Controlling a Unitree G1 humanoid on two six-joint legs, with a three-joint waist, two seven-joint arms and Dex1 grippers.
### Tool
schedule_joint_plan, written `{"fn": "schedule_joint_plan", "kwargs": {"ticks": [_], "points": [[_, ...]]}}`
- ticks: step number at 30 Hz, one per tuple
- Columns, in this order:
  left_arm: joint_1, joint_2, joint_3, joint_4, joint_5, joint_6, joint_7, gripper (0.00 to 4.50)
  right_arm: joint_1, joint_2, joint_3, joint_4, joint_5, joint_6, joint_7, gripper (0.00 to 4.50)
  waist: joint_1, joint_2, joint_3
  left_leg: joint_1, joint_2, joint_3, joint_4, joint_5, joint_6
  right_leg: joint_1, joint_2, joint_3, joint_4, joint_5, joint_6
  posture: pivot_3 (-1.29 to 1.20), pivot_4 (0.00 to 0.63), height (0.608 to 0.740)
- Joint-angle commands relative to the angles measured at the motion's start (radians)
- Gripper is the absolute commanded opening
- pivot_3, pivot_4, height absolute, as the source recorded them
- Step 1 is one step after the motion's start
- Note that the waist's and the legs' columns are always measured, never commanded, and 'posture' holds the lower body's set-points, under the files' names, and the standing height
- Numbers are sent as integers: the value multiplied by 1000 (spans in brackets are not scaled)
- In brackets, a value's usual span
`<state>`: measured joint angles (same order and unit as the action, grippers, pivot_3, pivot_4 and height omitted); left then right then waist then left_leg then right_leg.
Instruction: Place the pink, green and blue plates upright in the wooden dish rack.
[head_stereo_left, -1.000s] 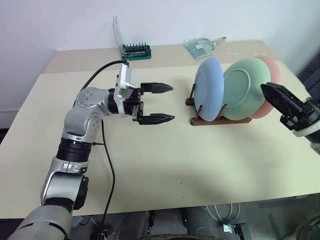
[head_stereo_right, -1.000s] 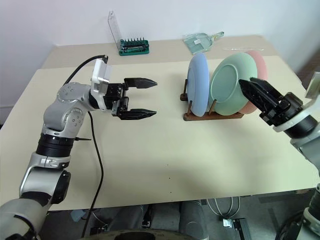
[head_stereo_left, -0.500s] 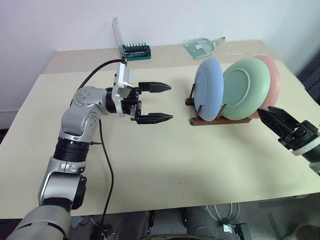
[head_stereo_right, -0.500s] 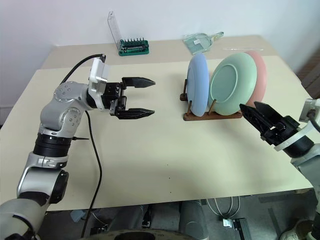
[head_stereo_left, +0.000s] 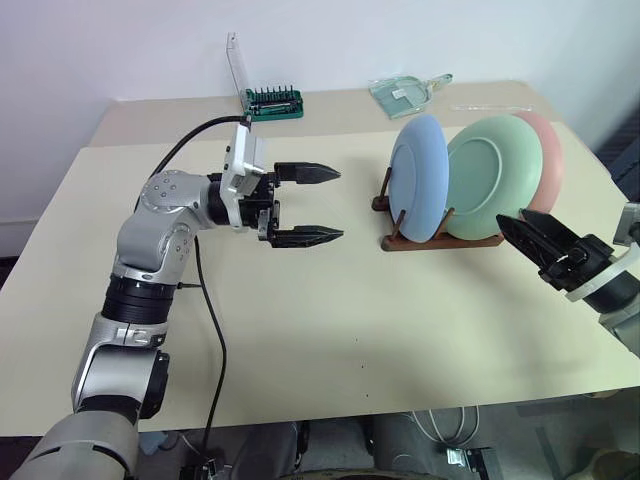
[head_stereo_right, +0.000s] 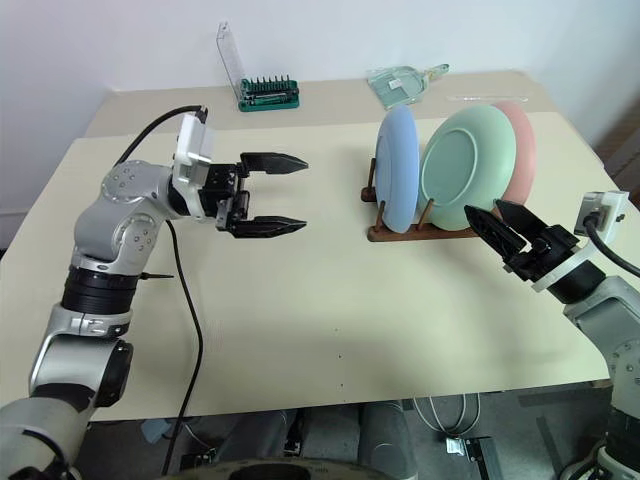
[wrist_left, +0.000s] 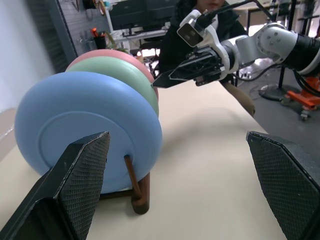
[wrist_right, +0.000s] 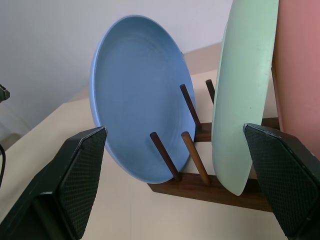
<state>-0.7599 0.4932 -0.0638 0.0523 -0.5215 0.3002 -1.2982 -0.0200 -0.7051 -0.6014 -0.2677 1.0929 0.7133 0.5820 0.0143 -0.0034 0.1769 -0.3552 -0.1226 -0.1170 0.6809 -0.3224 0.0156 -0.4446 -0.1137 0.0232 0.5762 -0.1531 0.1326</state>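
Observation:
The blue plate (head_stereo_left: 418, 178), green plate (head_stereo_left: 492, 178) and pink plate (head_stereo_left: 548, 150) stand upright, side by side, between the pegs of the wooden dish rack (head_stereo_left: 440, 241) at the table's right. My left gripper (head_stereo_left: 340, 203) hovers open and empty to the left of the rack, pointing at the blue plate with a clear gap between them. My right gripper (head_stereo_right: 483, 207) is open and empty just right of the rack's near end, low, its tips pointing at the green plate's lower edge. In the right wrist view the rack's pegs (wrist_right: 192, 150) show between its spread fingers.
A green screwdriver-bit holder (head_stereo_left: 273, 103) and a clear plastic pack (head_stereo_left: 405, 92) lie at the table's back edge. A black cable (head_stereo_left: 210, 300) hangs from my left wrist across the table. A person in dark clothes (wrist_left: 172, 35) sits beyond the table's right side.
My right gripper has dropped from in front of the green and pink plates to a lower spot beside the rack's right end. The left gripper and the plates have stayed put.

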Motion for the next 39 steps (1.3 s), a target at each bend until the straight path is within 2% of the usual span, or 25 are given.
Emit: {"fn": "schedule_joint_plan", "kwargs": {"ticks": [1,9,32,39], "points": [[-5,11,22,-39,-13,3,8,4500,2,-12,-41,-5,5,-11,12,4452,0,0,0,0,0,0,0,0,0,0,0,0,0,0,0,0,150,740],[-11,8,20,-33,-14,1,5,4500,14,-2,-60,-28,26,-10,7,4452,-1,0,0,0,0,0,0,0,0,0,0,0,0,0,0,0,150,740],[-19,15,23,-31,-12,1,5,4500,-25,25,16,33,-90,-57,30,4452,-1,0,0,0,0,0,0,0,0,0,0,0,0,0,0,0,150,740],[-8,22,28,-43,-19,10,11,4500,-9,25,-103,2,94,-16,59,4452,0,0,0,0,0,0,0,0,0,0,0,0,0,0,0,0,150,740]]}}
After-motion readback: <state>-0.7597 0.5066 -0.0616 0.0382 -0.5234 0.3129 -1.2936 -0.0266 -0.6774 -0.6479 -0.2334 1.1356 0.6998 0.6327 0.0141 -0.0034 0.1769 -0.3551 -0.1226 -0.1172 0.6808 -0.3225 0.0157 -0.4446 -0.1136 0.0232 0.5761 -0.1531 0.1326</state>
